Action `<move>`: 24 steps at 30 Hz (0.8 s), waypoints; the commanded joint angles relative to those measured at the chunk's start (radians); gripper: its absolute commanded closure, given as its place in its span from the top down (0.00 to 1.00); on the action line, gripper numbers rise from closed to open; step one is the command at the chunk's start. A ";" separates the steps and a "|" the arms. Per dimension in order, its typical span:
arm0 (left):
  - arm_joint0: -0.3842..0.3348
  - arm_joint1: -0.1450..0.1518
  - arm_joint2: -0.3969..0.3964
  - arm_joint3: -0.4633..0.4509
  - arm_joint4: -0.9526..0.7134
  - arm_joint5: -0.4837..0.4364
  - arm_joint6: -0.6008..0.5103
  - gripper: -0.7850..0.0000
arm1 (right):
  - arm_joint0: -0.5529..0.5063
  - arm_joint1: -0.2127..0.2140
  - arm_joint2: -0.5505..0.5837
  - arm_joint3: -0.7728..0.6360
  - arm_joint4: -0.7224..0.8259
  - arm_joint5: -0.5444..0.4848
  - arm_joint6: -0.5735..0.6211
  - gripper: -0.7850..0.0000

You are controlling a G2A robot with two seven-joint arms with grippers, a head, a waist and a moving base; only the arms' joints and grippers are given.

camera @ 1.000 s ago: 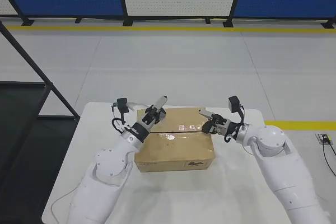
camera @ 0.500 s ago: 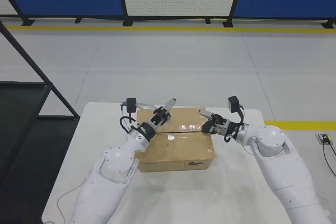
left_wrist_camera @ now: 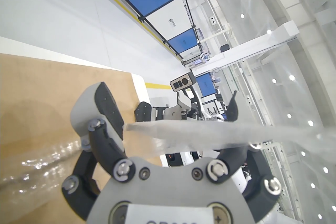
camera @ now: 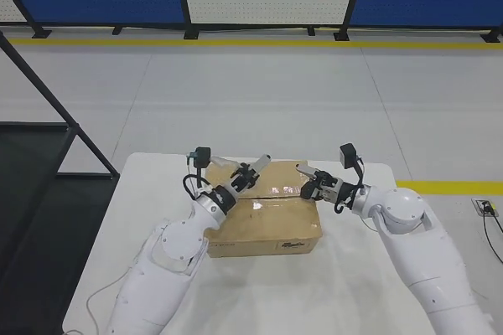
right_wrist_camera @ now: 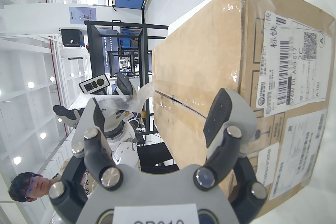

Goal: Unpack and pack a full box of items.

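Observation:
A brown cardboard box [camera: 264, 216] stands in the middle of the white table, flaps down, with shiny clear tape [camera: 277, 191] along its top seam. My left gripper [camera: 256, 167] hovers above the far half of the box top, open. A peeled strip of the tape [left_wrist_camera: 210, 130] lies across its fingers and clings by one pad [left_wrist_camera: 107, 107]. In the right wrist view this tape strip [right_wrist_camera: 144, 93] rises from the seam to that gripper. My right gripper [camera: 310, 178] is open at the box's right top edge, with nothing between its fingers [right_wrist_camera: 223, 114].
The white table [camera: 352, 285] has bare room in front of the box and on both sides. White shipping labels [right_wrist_camera: 288, 57] cover the box's right end. A black metal frame [camera: 42, 109] stands off the table's left side.
My left gripper has moved to the right over the box top, toward the right gripper, with the tape strip trailing from it. The right arm has kept still.

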 commanded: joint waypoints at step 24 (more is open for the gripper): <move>0.009 0.031 -0.033 -0.112 0.316 0.027 -0.141 1.00 | 0.007 0.002 -0.010 0.015 0.011 -0.008 -0.003 1.00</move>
